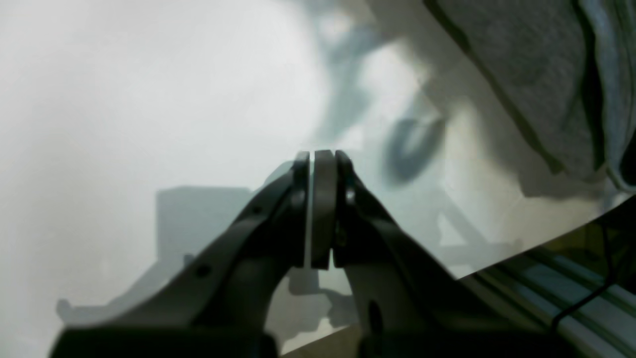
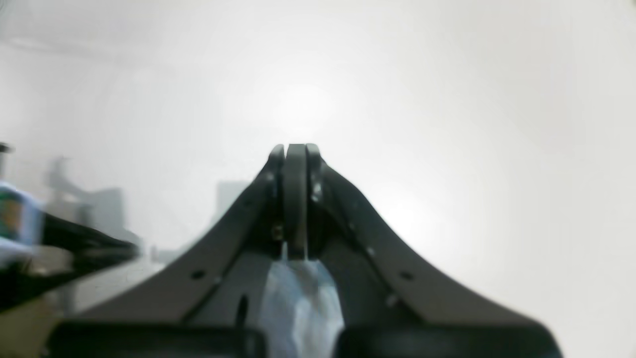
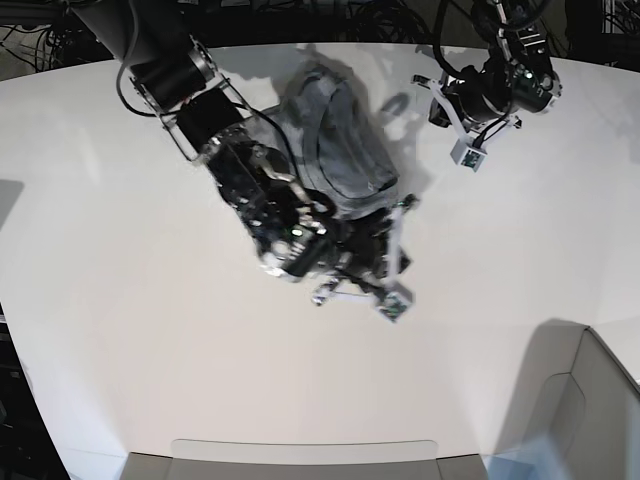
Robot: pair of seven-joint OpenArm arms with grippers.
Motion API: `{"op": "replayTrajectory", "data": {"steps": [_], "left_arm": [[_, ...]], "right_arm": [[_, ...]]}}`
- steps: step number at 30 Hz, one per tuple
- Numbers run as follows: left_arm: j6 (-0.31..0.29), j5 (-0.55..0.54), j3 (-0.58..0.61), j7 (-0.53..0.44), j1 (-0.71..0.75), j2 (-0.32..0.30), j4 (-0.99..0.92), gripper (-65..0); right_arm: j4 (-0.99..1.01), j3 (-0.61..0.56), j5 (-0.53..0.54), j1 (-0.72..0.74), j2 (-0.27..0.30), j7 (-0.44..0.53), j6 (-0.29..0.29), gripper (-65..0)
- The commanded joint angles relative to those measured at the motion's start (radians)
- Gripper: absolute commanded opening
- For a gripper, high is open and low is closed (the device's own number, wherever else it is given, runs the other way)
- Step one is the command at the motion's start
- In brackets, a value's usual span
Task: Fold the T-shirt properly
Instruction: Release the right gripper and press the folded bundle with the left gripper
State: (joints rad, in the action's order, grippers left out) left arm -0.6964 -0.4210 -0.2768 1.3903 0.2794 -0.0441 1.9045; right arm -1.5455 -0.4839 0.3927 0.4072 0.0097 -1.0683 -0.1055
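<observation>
The heather-grey T-shirt [image 3: 340, 150] lies bunched and crumpled near the middle back of the white table [image 3: 150, 330]. My right gripper [image 3: 385, 235] hovers at the shirt's near end. In the right wrist view this gripper [image 2: 295, 149] is shut on nothing, with the shirt on the table below showing between its fingers. My left gripper [image 3: 460, 95] is at the back right, apart from the cloth. In the left wrist view it [image 1: 318, 154] is shut on nothing, and the T-shirt [image 1: 521, 74] lies beyond it at the upper right.
The table's edge and metal rails [image 1: 546, 298] show at the lower right of the left wrist view. A grey box [image 3: 590, 400] stands at the front right corner, and a flat grey panel [image 3: 300, 460] lies along the front edge.
</observation>
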Motion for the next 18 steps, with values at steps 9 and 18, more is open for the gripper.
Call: {"op": "replayTrajectory", "data": {"steps": [9,18], "left_arm": [[-0.002,-0.017,0.119,-0.007,-0.098,-0.007,0.083,-65.0],[-0.002,-0.012,0.475,-0.110,-0.162,-0.064,0.094,-65.0]], "right_arm": [[-0.088,0.363,0.004,-0.067,0.229,-0.094,-0.009,-65.0],[-0.089,0.452,0.002,-0.201,0.367,-0.132,-0.009,-65.0]]}}
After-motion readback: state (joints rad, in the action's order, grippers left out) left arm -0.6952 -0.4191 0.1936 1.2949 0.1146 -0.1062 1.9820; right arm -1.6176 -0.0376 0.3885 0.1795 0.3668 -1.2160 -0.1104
